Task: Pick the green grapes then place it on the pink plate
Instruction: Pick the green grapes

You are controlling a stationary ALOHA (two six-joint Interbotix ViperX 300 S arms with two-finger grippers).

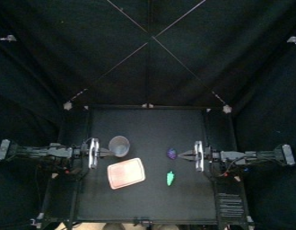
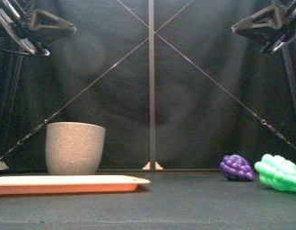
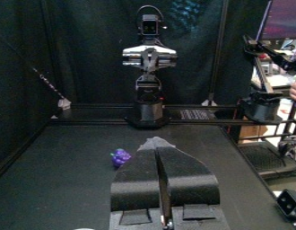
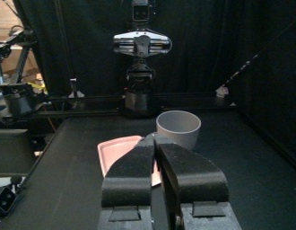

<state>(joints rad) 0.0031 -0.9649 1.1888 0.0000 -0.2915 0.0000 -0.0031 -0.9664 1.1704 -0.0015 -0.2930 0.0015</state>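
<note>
Lying on the table (image 1: 151, 126) right of centre and toward its front edge, the green grapes (image 1: 171, 178) are the thing to fetch. From the right gripper (image 1: 193, 154) they lie forward and a little inward, with nothing between the two. The left gripper (image 1: 98, 153) is well apart from them on the far side of the pink plate (image 1: 126, 172), so the right arm looks the better placed to reach. From above, the bunch seems to run roughly front to back, its narrower end toward the front, though it is small and its exact lie is hard to tell. The purple grapes (image 1: 173, 154) lie just behind the green ones and nearer the right gripper, but the reach need not pass them. The plate lies flat just left of the green grapes, in front of the grey cup (image 1: 119, 144). Both grippers hang above the table with their jaws closed together and nothing held. No brand, label or legible writing shows on any of these things.
</note>
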